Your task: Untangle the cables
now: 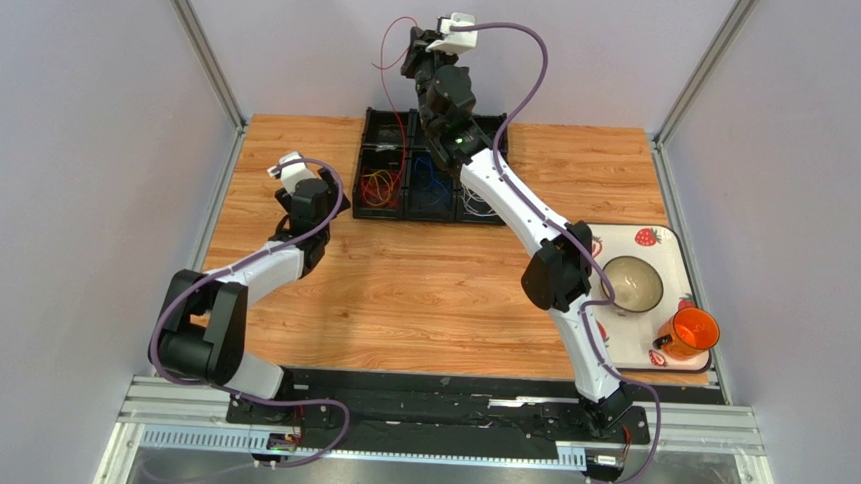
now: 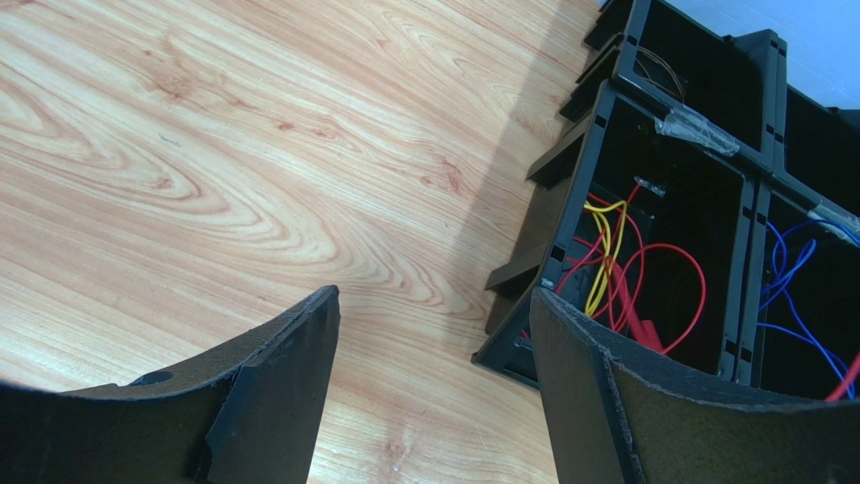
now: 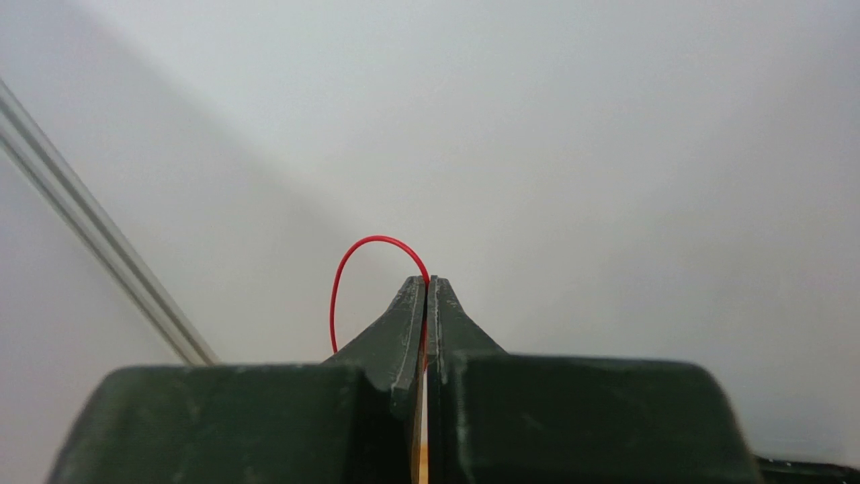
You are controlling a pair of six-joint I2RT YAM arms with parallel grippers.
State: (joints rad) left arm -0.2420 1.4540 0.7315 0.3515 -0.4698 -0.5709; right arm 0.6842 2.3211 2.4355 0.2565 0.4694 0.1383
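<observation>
Claw on right [image 3: 426, 290] pinches red cable [image 3: 382, 238] well above black bin's [image 1: 366, 159] rim.

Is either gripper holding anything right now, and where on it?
The right gripper pinches a red cable between its fingertips, a loop arcing out. The left gripper is open, empty.

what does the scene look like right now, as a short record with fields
right gripper: shut on red cable, raised high near the black organizer
left gripper: open, empty, over the wooden table beside the organizer
organizer contents: red and yellow cables in one compartment, blue cables in the next
right side: bowl and orange cup on strawberry tray
</observation>
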